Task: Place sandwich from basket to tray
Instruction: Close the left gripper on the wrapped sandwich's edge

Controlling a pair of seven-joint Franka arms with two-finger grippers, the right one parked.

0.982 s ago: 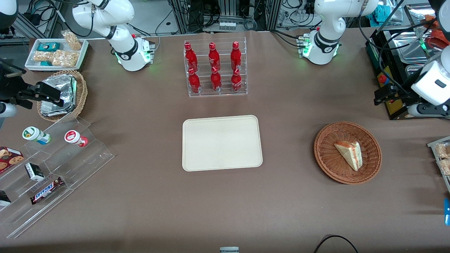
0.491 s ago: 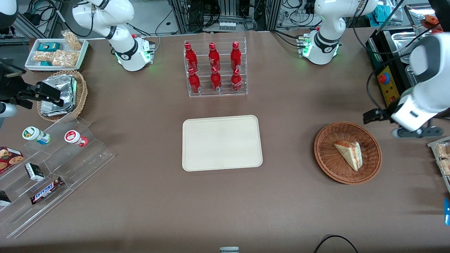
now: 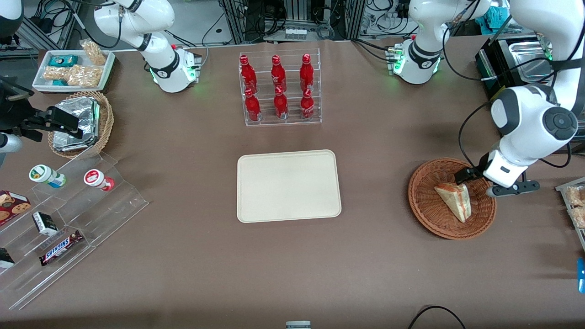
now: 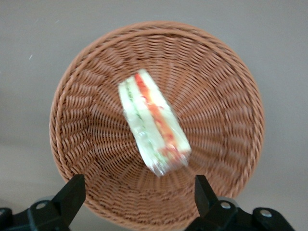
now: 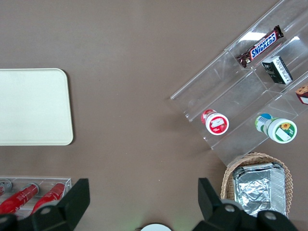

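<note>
One sandwich (image 3: 454, 200) lies on its side in the basket (image 3: 425, 211), just past centre toward 3 o'clock in the front view, filling edge exposed; the tray (image 3: 289, 186) sits bare, well apart at the basket's 9 o'clock; the gripper (image 4: 139, 192) hangs above the basket, over its 2 o'clock rim in the front view, fingers (image 4: 72, 195) spread wide and holding nothing; judged purpose: the spread jaws straddle the wedge before descent, so pickup is not yet made and transfer remains.
</note>
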